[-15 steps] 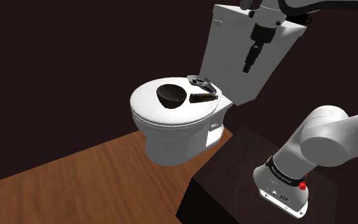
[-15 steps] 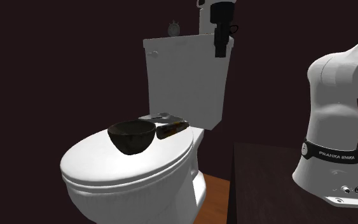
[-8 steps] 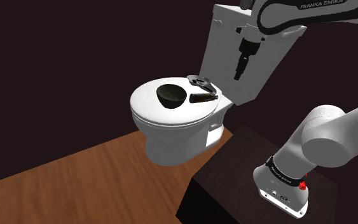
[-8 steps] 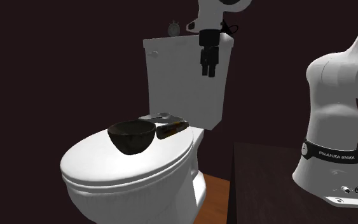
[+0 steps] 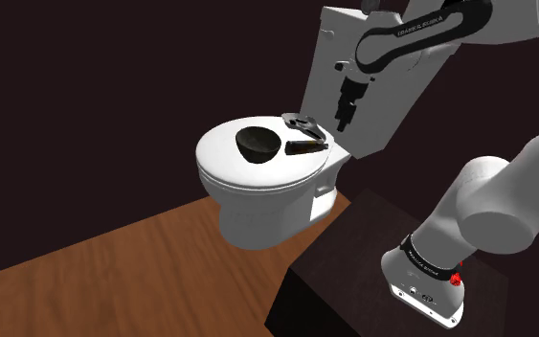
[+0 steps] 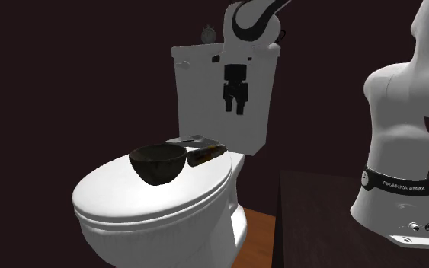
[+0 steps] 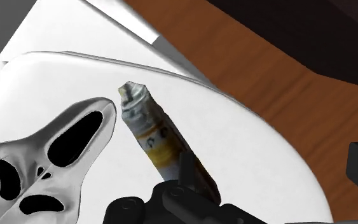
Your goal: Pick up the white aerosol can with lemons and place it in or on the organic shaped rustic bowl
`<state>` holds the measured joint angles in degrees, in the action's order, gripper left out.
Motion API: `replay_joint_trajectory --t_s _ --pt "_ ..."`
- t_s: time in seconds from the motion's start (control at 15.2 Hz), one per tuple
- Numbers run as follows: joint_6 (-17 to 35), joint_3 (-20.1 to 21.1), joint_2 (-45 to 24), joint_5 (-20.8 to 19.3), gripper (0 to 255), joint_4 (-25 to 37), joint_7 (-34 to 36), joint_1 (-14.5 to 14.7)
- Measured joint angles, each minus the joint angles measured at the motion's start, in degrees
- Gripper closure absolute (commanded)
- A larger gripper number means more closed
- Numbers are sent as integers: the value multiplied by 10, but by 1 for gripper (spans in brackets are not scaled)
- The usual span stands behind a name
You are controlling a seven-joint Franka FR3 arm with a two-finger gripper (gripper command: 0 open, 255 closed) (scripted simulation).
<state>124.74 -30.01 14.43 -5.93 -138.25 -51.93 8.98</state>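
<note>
Well, the pincer hung in the air before the white toilet tank, with its two fingers apart and nothing between them. In the second exterior view the aerosol can lay on its side on the closed toilet lid. It was at about seven o'clock from the pincer, lower down and not touched. The dark bowl stood just beside the can at nine o'clock, and a ghost-face mask lay at eleven o'clock.

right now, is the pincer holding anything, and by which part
Nothing. The pincer hangs open in the air, and the can lies untouched on the toilet.
</note>
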Motion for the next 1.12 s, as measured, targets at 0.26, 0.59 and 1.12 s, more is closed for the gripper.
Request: replay_joint_trajectory --t_s 0.26,0.59,1.12 --pt "55 -36 -117 83 0 42 -133 23" --pt "82 -25 -247 201 0 107 -290 15" --pt "114 18 -354 287 0 156 -391 -18"
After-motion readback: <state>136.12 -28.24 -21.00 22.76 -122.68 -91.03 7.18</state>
